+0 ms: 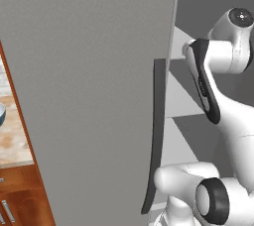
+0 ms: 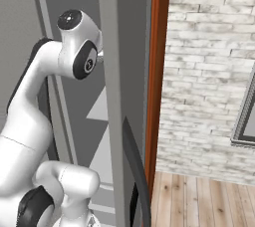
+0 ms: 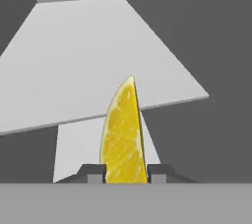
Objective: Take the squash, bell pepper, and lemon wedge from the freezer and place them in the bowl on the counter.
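Note:
In the hand view a bright yellow lemon wedge [image 3: 123,134] stands upright between my gripper's [image 3: 126,173] two dark fingertips, which are shut on its lower part. Behind it lie the pale grey shelves [image 3: 98,56] of the freezer. The freezer's big matte-grey door [image 1: 94,96] stands open in the left base view, with its dark curved handle [image 1: 156,136] at its edge, and my arm reaches past it into the freezer's inside. A sliver of the blue-grey bowl [image 1: 2,113] sits on the beige counter [image 1: 12,141] at the far left. Squash and bell pepper are out of view.
Reddish-brown cabinets with silver handles [image 1: 20,200] stand under the counter. In the right base view a red-brown panel [image 2: 158,71] flanks the freezer, with a white brick wall [image 2: 209,71] and wooden floor [image 2: 199,201] to its right.

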